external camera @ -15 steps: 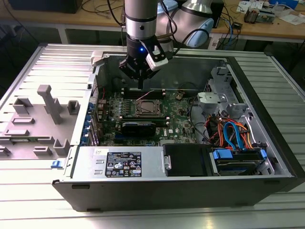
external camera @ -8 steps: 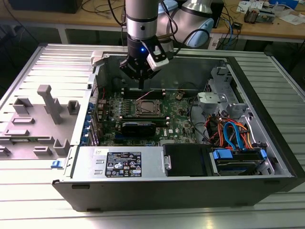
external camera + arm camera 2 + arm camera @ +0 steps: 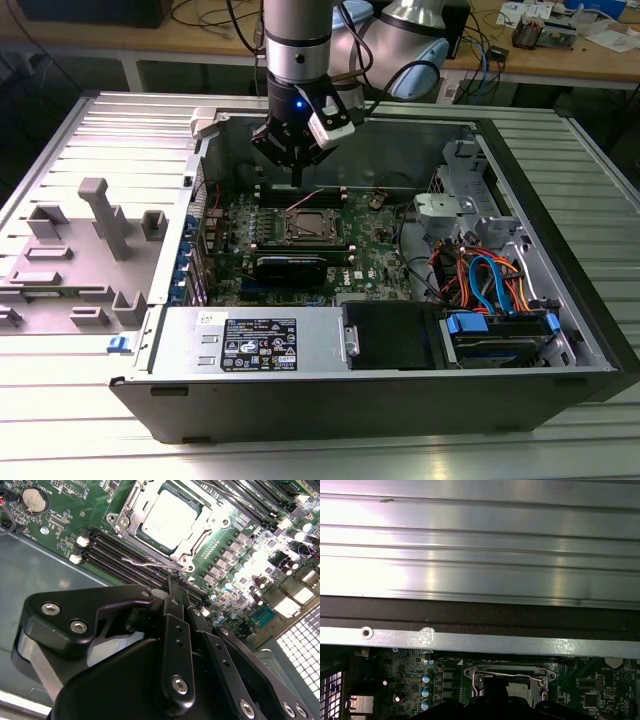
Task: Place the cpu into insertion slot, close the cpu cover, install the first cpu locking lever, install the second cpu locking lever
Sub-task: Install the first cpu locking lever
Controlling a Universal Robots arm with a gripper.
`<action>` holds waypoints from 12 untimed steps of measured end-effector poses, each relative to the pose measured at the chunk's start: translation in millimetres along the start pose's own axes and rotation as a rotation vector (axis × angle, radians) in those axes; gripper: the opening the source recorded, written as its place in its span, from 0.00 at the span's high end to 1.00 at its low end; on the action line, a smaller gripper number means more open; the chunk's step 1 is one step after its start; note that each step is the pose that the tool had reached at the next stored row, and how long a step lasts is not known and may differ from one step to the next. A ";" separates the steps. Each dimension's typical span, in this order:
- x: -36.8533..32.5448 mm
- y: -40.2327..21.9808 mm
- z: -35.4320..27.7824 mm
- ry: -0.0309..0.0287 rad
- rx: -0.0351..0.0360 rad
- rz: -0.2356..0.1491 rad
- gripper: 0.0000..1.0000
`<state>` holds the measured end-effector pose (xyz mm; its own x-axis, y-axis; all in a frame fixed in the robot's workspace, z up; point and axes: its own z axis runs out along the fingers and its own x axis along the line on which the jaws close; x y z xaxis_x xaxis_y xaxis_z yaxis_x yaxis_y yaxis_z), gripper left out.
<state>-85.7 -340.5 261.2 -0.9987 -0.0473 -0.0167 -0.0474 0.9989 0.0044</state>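
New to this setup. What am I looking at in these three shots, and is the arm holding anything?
It is one robot arm working over an open desktop computer case lying on a ribbed metal table. The exterior view looks at the whole scene from off the arm; both wrist views come from cameras riding on the arm.

The black hand hangs above the green motherboard, just behind the square grey-rimmed insertion slot. In the second wrist view the hand looks empty, its fingers close together.

The small silver square cpu already lies in the slot, with the thin silver frame-shaped cpu cover around it. A thin wire locking lever sticks out beside the socket.
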 end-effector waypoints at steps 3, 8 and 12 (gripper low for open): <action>0.0 0.0 0.1 0.0000 0.0000 0.000 0.89; -2.6 -0.1 0.5 -0.0001 -0.0001 0.000 0.89; -6.6 -0.3 2.6 0.0000 0.0000 0.000 0.89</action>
<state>-79.1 -340.5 258.7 -0.9987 -0.0474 -0.0167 -0.0475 0.9989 0.0044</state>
